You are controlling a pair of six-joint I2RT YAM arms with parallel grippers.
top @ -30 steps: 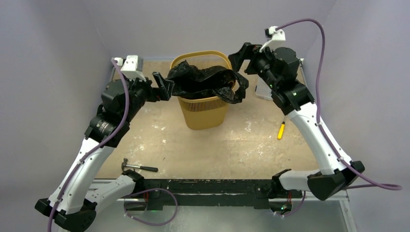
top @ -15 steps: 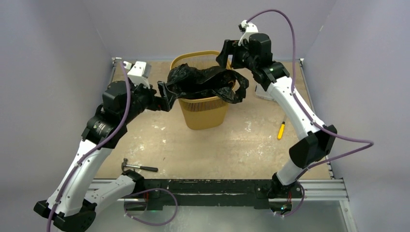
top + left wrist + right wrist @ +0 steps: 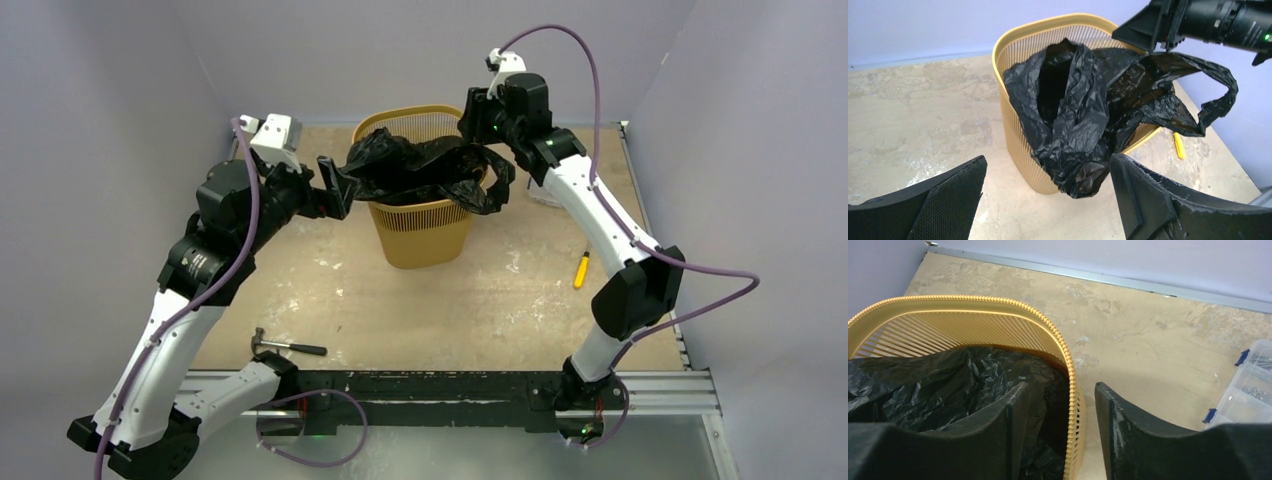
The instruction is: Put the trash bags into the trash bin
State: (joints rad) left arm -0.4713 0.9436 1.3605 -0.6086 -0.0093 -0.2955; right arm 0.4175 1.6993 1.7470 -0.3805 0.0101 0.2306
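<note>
The orange-yellow mesh trash bin (image 3: pixel 420 225) stands at the table's back middle. A wrinkled black trash bag (image 3: pixel 425 170) is draped over its mouth, partly inside, with a fold hanging down the left wall (image 3: pixel 1083 165) and a loop trailing off the right side (image 3: pixel 1220 95). My left gripper (image 3: pixel 337 188) is open just left of the bin, holding nothing, with the hanging fold ahead of its fingers (image 3: pixel 1048 160). My right gripper (image 3: pixel 473 125) is at the far right rim. Its fingers straddle the rim (image 3: pixel 1060 385), one over the bag (image 3: pixel 923 385) and one outside, not touching either.
A clear plastic box (image 3: pixel 1248 385) lies on the table right of the bin. A yellow-handled tool (image 3: pixel 581 270) lies at the right and a hammer (image 3: pixel 285 346) near the front left. Lilac walls enclose the table on three sides.
My right arm swung in from the right and came down over the bin's far right rim, its jaws narrowing. The left gripper barely moved, still open. The bag has barely shifted.
</note>
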